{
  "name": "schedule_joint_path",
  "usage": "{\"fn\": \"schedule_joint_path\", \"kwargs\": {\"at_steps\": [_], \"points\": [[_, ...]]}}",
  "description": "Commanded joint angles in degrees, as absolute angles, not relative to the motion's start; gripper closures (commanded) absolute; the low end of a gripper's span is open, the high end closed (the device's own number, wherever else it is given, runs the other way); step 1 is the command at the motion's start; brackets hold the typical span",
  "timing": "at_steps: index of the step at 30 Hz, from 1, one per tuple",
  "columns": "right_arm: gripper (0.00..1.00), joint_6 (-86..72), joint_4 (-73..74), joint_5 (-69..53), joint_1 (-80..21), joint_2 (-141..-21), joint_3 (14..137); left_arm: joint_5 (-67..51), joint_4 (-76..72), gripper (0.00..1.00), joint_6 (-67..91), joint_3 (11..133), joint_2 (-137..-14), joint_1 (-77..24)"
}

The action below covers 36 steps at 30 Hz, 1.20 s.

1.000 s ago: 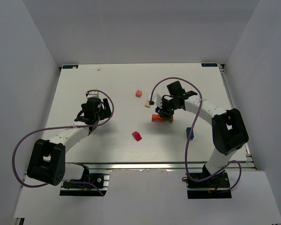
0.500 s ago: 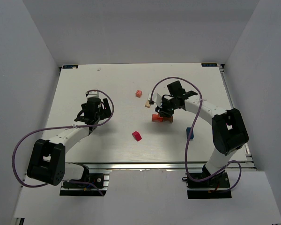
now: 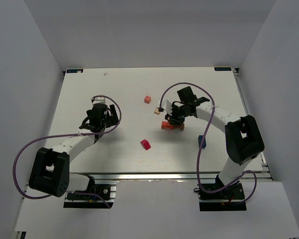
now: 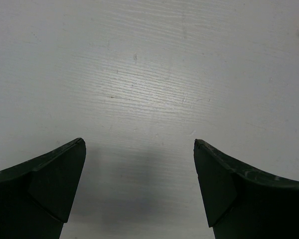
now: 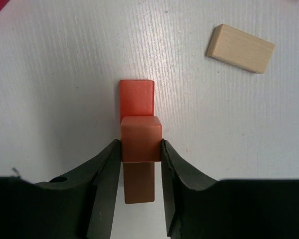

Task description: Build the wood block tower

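Counter (image 3: 114, 84), white, bears both arms at its near edge. The left arm (image 3: 74, 144) reaches over the left half; the left jaws stand wide apart above bare surface, holding nothing. The right arm (image 3: 217, 117) bends toward the middle, and the right jaws are closed on a pink-orange cube (image 5: 141, 138). Near the counter's middle, the wood block tower (image 3: 170, 125) is an orange-red bar (image 5: 136, 94) and a brown bar (image 5: 139, 186) lying end to end, with the cube over their joint. Whether the cube rests on them I cannot tell. Loose nearby lie a tan block (image 5: 240, 48), a blue block (image 3: 202, 141), a magenta-red block (image 3: 146, 144) and a salmon cube (image 3: 147, 99).
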<state>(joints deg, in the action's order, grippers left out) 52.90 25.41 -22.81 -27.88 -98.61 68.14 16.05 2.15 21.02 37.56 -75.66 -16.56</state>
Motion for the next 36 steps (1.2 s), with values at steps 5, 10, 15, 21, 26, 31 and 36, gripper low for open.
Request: {"fn": "schedule_joint_path", "kwargs": {"at_steps": [5,10,15,21,26,31,36], "points": [[0.64,52.91,24.61,-22.94,-28.39,-98.17,67.68,16.87,2.46,0.02,20.57,39.81,-75.23,-16.35],[0.6,52.91,24.87,-23.12,-28.39,-98.26,67.94,16.87,2.55,0.02,20.65,39.73,-75.06,-16.26],[0.56,52.91,25.14,-23.12,-28.39,-98.09,67.94,16.87,2.63,0.02,20.65,39.73,-74.97,-16.26],[0.52,52.82,24.96,-23.11,-28.39,-98.44,67.94,17.22,3.07,0.02,20.57,39.9,-75.23,-16.26],[0.51,52.82,24.96,-23.38,-28.3,-98.35,67.94,17.14,3.16,0.02,20.48,40.08,-75.41,-16.35],[0.52,52.74,24.79,-23.64,-28.39,-98.52,68.03,16.96,2.99,0.02,20.48,39.9,-75.23,-16.26],[0.53,53.17,24.87,-23.99,-28.48,-98.88,68.38,16.61,2.81,0.02,20.48,39.99,-75.32,-16.26]]}}
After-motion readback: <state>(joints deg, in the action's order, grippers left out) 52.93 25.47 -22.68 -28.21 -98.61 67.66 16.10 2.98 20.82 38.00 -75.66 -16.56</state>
